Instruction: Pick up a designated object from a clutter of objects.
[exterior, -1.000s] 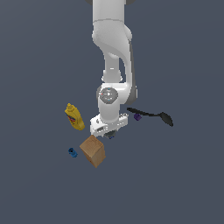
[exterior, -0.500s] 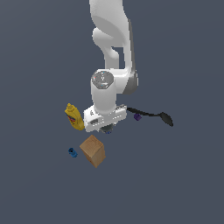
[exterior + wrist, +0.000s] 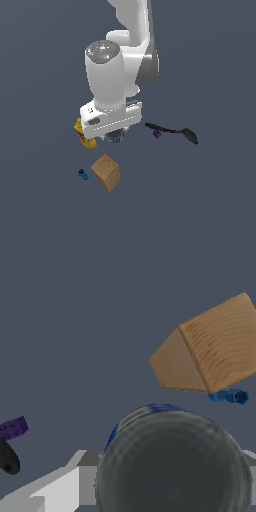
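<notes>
The small can (image 3: 172, 463), with a dark grey top and a blue-labelled side, fills the near part of the wrist view, held between my grey fingers (image 3: 75, 478). In the exterior view my gripper (image 3: 116, 137) is shut on the can (image 3: 117, 138), which hangs under the white hand, lifted above the floor. Only a little of the can shows there.
The brown wooden block (image 3: 106, 172) (image 3: 210, 348) lies below the hand, with the tiny blue block (image 3: 83, 174) (image 3: 230, 396) beside it. The yellow bottle (image 3: 84, 136) is partly hidden behind the hand. The black spoon (image 3: 172, 131) and purple piece (image 3: 157, 134) (image 3: 12, 427) lie to the exterior view's right.
The arm has risen and swung toward the camera with the can in the gripper. The wooden block, bottle, blue block and spoon have stayed in place.
</notes>
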Robot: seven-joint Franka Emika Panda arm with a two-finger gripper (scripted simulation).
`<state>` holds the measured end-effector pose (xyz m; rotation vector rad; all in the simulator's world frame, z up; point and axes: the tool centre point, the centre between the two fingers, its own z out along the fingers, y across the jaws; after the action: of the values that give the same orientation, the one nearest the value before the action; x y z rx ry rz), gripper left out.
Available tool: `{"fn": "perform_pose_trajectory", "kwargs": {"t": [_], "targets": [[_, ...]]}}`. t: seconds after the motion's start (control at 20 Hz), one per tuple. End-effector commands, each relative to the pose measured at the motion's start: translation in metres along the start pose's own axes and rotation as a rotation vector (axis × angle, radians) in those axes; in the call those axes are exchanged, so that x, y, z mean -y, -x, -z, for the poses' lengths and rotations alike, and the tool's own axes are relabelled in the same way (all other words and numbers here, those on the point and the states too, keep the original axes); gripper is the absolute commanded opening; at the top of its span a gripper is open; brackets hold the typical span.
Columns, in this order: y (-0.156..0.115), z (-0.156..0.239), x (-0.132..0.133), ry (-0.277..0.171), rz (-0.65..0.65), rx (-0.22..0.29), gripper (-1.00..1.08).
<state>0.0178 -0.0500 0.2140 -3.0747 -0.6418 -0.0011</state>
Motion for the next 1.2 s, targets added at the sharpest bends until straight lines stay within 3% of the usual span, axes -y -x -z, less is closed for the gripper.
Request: {"fn": "perform_pose_trajectory", "kwargs": {"t": [0.0,0.6,1.15], "targets": [[-0.001,0.027,-0.006,0.0,0.0,0.0,-1.0],[-0.008,0.135,-0.035,0.0,0.0,0.0,-1.0],[-0.014,0.175,-0.047,0.001,0.0,0.001,-1.0]]}}
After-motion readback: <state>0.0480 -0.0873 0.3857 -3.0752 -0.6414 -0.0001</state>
